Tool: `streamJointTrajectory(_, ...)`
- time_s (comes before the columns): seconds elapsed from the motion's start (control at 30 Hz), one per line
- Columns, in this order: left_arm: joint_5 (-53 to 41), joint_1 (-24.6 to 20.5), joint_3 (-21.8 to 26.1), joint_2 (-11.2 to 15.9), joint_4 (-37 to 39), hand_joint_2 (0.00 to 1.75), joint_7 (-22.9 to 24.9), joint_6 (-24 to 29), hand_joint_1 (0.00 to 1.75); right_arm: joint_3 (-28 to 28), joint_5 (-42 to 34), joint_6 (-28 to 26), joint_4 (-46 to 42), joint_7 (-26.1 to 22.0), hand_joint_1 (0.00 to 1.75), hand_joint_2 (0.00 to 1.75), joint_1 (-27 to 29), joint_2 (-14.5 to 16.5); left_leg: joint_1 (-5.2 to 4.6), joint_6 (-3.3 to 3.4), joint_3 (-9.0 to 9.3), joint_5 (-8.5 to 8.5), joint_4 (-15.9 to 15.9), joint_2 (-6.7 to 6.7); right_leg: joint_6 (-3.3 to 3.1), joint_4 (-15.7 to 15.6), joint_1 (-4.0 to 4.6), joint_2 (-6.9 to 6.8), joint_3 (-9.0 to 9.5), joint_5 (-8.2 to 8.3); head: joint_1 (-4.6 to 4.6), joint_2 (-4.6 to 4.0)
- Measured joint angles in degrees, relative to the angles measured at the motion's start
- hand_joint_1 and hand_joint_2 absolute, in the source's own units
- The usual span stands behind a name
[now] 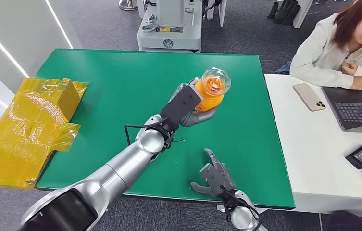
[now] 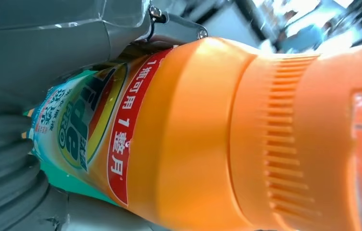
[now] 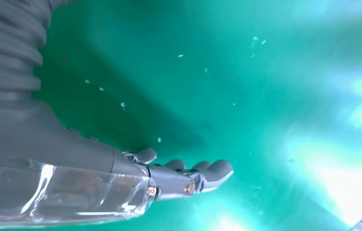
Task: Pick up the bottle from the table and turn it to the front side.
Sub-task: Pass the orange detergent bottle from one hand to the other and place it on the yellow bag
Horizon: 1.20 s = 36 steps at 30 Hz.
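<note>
Left hand [image 1: 195, 103] clamped round the orange detergent bottle [image 1: 211, 91], lifted over the green table [image 1: 111, 86], cap skyward; pickup done, label turn likely unfinished. Right hand [image 1: 215, 175] spread, holding nothing, low near table's edge

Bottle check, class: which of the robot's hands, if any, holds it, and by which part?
The left hand grips the orange bottle around its labelled body, below the cap. The right hand holds nothing.
</note>
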Motion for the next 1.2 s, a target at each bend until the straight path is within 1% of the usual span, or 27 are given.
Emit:
streamJointTrajectory(0.17,-13.6,-2.5,1.8,3.1,-1.1,1.75,-1.9,10.0,1.75,0.9,0.5,1.9,-1.3,-0.7,0.00,1.75,0.4,-0.1,0.00,-0.01,-0.01,0.01,0.0,0.03,-0.02,0.0,0.00,0.02,-0.05,0.01,0.00,0.00)
streamJointTrajectory(0.23,-18.0,-3.3,2.1,4.5,-1.1,1.75,-2.1,12.6,1.75,1.2,0.5,2.3,-1.5,-1.0,0.00,1.75,0.4,-0.2,0.00,-0.02,-0.02,0.03,0.0,0.00,-0.02,0.0,0.00,-0.01,-0.05,0.01,-0.01,0.00)
streamJointTrajectory(0.3,-20.8,-3.8,2.6,5.7,-1.1,1.75,-2.3,13.9,1.75,1.6,0.4,2.6,-1.8,-1.3,0.00,1.75,0.4,-0.3,0.00,-0.03,-0.04,0.03,0.0,0.00,-0.02,0.0,0.00,0.01,-0.07,0.01,-0.01,0.00)
streamJointTrajectory(0.37,-26.0,-4.1,2.9,6.7,-0.9,1.75,-0.6,17.3,1.75,2.0,0.4,2.7,-2.0,-1.4,0.00,1.75,0.4,-0.5,0.00,-0.03,-0.08,0.03,0.0,0.01,-0.02,0.0,0.00,0.02,-0.08,0.01,0.00,0.00)
streamJointTrajectory(0.4,-31.4,-4.2,3.0,7.4,-0.8,1.75,2.1,20.0,1.75,2.1,0.4,2.7,-2.2,-1.6,0.00,1.75,0.5,-0.5,0.00,-0.03,-0.09,0.03,0.0,0.03,-0.02,0.0,0.00,0.03,-0.09,0.01,0.02,0.00)
streamJointTrajectory(0.43,-39.1,-4.4,2.9,8.4,-0.6,1.75,6.0,22.9,1.75,2.3,0.4,2.6,-2.6,-1.9,0.00,1.75,0.5,-0.6,0.00,-0.03,-0.10,0.03,0.0,0.06,-0.02,0.0,0.00,0.06,-0.11,0.01,0.02,0.00)
streamJointTrajectory(0.5,-58.2,-4.7,3.0,11.1,-0.4,1.75,14.5,26.9,1.75,2.4,0.4,2.0,-3.9,-2.2,0.00,1.75,1.1,-0.7,-0.01,-0.05,-0.07,0.02,0.0,0.18,-0.04,0.1,-0.01,0.17,-0.15,0.02,0.00,0.00)
streamJointTrajectory(0.53,-67.1,-4.6,3.5,12.6,-0.4,1.75,16.5,27.7,1.75,2.3,0.2,1.2,-4.9,-2.4,0.00,1.75,1.7,-0.8,-0.01,-0.05,-0.06,0.01,0.0,0.20,-0.05,0.1,-0.01,0.20,-0.16,0.02,-0.02,0.00)
streamJointTrajectory(0.57,-74.1,-4.2,4.7,13.8,-0.4,1.75,16.3,28.0,1.75,2.3,-0.2,0.3,-6.2,-2.6,0.00,1.75,2.6,-1.0,0.00,-0.06,-0.06,0.01,0.0,0.18,-0.06,0.1,0.00,0.18,-0.17,0.01,-0.02,0.00)
streamJointTrajectory(0.6,-78.2,-3.7,6.5,14.8,-0.4,1.75,14.6,28.1,1.75,2.1,-0.7,-0.7,-7.9,-2.9,0.00,1.75,3.7,-1.3,0.00,-0.06,-0.07,0.01,0.0,0.12,-0.06,0.1,0.00,0.12,-0.17,-0.01,-0.02,0.00)
streamJointTrajectory(0.63,-79.7,-2.8,8.8,15.6,-0.5,1.75,12.4,28.2,1.75,1.8,-1.3,-1.8,-9.8,-3.3,0.00,1.75,5.0,-1.7,0.00,-0.07,-0.09,0.02,0.0,0.06,-0.07,0.1,0.00,0.07,-0.17,-0.02,0.00,0.00)
streamJointTrajectory(0.7,-77.9,-0.8,13.8,16.8,-0.9,1.75,9.7,28.2,1.75,0.9,-2.6,-3.7,-14.1,-4.5,0.00,1.75,7.6,-2.4,0.00,-0.09,-0.11,0.00,-0.1,0.11,-0.07,0.1,0.00,0.12,-0.21,-0.04,0.01,0.00)
streamJointTrajectory(0.77,-76.0,1.1,18.3,17.9,-1.5,1.75,9.0,28.3,1.75,-0.1,-3.3,-5.2,-18.1,-5.4,0.00,1.75,9.7,-3.2,0.00,-0.14,-0.12,-0.05,-0.1,0.29,-0.08,0.1,0.00,0.31,-0.28,-0.04,0.00,0.00)
streamJointTrajectory(0.87,-78.4,3.0,23.1,19.6,-2.1,1.75,9.3,28.3,1.75,-1.6,-4.5,-7.1,-22.9,-7.4,0.00,1.75,12.1,-4.1,0.00,-0.16,-0.14,-0.06,-0.1,0.25,-0.07,0.1,0.00,0.26,-0.31,-0.05,0.00,0.00)
streamJointTrajectory(0.93,-82.4,4.6,25.1,21.0,-2.2,1.75,10.9,28.3,1.75,-2.9,-6.3,-9.3,-26.7,-10.2,0.00,1.75,13.7,-4.7,0.00,-0.16,-0.16,-0.05,-0.1,0.18,-0.07,0.1,-0.01,0.17,-0.29,-0.07,0.01,0.00)
streamJointTrajectory(1.03,-86.0,7.4,26.7,23.8,-2.4,1.75,13.4,28.3,1.75,-5.9,-10.1,-12.3,-33.7,-13.6,0.00,1.75,16.6,-5.4,-0.01,-0.17,-0.17,-0.07,-0.1,0.29,-0.08,0.1,-0.01,0.29,-0.33,-0.06,0.01,0.00)
streamJointTrajectory(1.13,-88.7,9.6,27.4,26.7,-1.8,1.75,15.7,28.1,1.75,-9.0,-12.8,-13.8,-40.9,-15.1,0.00,1.75,20.0,-6.0,0.00,-0.18,-0.18,-0.09,-0.1,0.30,-0.08,0.1,-0.01,0.31,-0.37,-0.08,0.00,0.00)
streamJointTrajectory(1.2,-89.1,10.0,27.5,27.5,-1.4,1.75,16.2,28.0,1.75,-9.7,-12.9,-13.9,-42.4,-15.2,0.00,1.75,20.8,-6.2,0.00,-0.18,-0.18,-0.09,-0.1,0.30,-0.08,0.1,-0.01,0.30,-0.37,-0.08,-0.01,0.00)
